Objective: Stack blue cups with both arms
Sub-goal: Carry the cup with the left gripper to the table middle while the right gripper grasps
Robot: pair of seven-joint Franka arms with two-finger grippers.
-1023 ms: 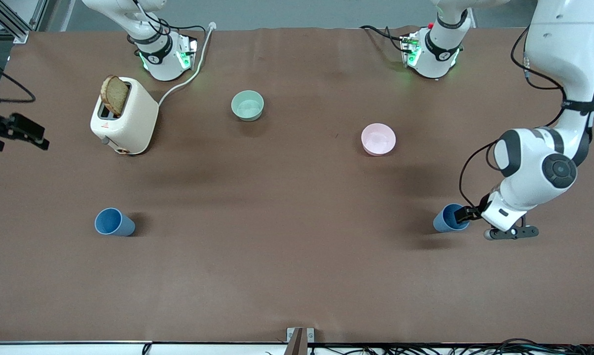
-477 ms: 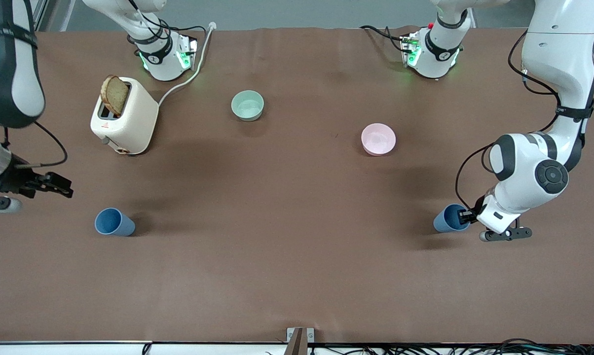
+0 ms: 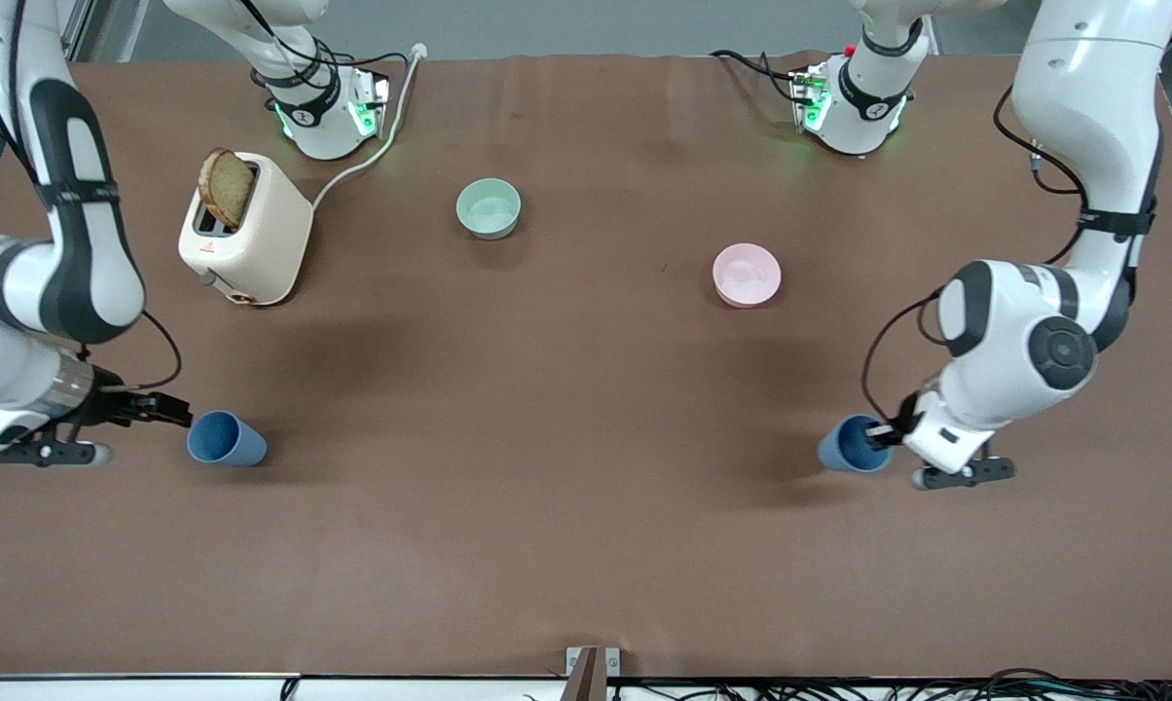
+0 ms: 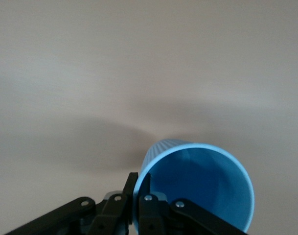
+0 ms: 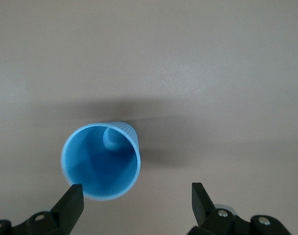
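While left tool (image 3: 879, 435) pinches one blue cup (image 3: 847, 445) | right tool (image 3: 175, 415) open beside other cup (image 3: 224, 440) | toaster (image 3: 245, 231) farther.

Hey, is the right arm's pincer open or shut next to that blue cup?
Open. In the right wrist view the right pincer has its fingers spread wide apart, with the upright blue cup near one finger and not yet gripped.

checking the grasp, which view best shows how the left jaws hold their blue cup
The left wrist view: the left gripper pinches the blue cup by its rim wall. The front view shows that cup small, the grip hidden; the right wrist view misses it.
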